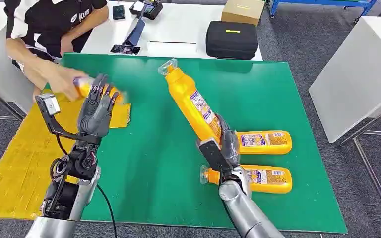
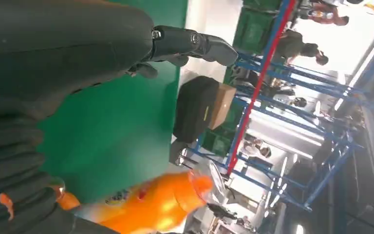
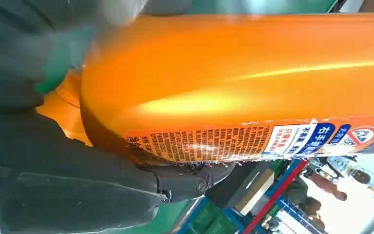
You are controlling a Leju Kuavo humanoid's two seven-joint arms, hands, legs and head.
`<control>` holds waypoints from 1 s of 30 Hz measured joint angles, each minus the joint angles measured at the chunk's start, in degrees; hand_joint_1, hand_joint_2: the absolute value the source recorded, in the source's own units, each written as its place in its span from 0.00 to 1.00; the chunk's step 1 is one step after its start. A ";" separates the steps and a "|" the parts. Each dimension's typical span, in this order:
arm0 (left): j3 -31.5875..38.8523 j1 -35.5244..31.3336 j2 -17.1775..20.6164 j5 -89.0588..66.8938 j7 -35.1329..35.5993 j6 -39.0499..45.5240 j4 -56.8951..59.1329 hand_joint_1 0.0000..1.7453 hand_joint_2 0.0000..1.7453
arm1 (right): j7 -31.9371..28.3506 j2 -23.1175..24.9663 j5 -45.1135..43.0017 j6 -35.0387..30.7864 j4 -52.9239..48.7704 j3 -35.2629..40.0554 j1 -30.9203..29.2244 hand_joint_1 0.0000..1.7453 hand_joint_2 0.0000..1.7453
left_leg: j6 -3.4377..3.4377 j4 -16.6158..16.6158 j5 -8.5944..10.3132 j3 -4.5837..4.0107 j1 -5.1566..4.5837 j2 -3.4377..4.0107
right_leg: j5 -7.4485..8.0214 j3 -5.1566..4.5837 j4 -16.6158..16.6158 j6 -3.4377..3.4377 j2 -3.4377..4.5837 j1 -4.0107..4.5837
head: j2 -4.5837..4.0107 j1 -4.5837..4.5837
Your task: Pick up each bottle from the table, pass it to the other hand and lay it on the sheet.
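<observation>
My right hand (image 1: 224, 144) grips an orange bottle (image 1: 192, 103) by its lower body and holds it raised and tilted, clear cap toward the far left. In the right wrist view the same bottle (image 3: 233, 73) lies against my right hand (image 3: 78, 165). Two more orange bottles (image 1: 264, 142) (image 1: 258, 179) lie on the green mat (image 1: 149, 148) beside that hand. My left hand (image 1: 97, 108) is raised over the mat's left edge, fingers (image 2: 195, 44) spread and holding nothing. Just behind it, a person's hand (image 1: 59, 82) holds a blurred orange bottle (image 1: 86, 87) over the yellow sheet (image 1: 15, 158).
A person sits at the far left corner. On the white table behind the mat are a black case (image 1: 231, 39), a cardboard box (image 1: 243, 10) and phones (image 1: 125, 49). A white table (image 1: 362, 69) stands to the right.
</observation>
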 measured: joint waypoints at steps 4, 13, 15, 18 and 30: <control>0.59 0.00 -0.02 0.20 0.04 0.00 0.83 0.00 1.00 | -0.07 0.09 -0.13 -0.02 -0.28 -0.41 0.00 1.00 1.00 | 0.00 0.00 0.00 -0.02 0.00 -0.01 | 0.00 0.00 0.00 0.00 -0.01 0.00 | 0.00 0.00; -0.24 -0.39 0.09 12.48 3.91 -0.74 5.14 0.00 1.00 | -4.20 0.04 -7.65 -2.08 -3.11 -0.68 0.54 1.00 1.00 | 0.00 0.00 0.00 -0.02 0.00 0.00 | 0.00 -0.04 -0.01 0.00 0.00 0.00 | 0.00 0.00; -1.33 -0.56 0.17 13.60 4.11 -1.09 6.25 0.00 1.00 | -4.26 -0.04 -8.48 -2.34 -3.84 -0.54 0.72 1.00 1.00 | 0.00 0.00 0.00 -0.02 0.00 0.00 | 0.00 -0.04 0.00 0.00 -0.01 0.00 | 0.00 0.00; -3.04 -0.81 0.26 14.18 4.15 -1.07 7.10 0.00 1.00 | -4.26 -0.04 -9.00 -2.36 -4.37 -0.06 0.77 1.00 1.00 | 0.00 0.00 -0.01 -0.03 0.00 0.00 | 0.00 -0.04 0.00 0.00 0.00 0.00 | 0.00 0.00; -7.48 -1.53 0.61 15.76 4.63 -1.33 8.15 0.00 1.00 | -2.93 -0.35 -6.10 1.37 -7.12 6.10 1.20 1.00 1.00 | 0.00 0.00 0.00 -0.04 0.00 0.00 | -0.01 -0.04 0.00 0.00 -0.01 0.00 | 0.00 0.00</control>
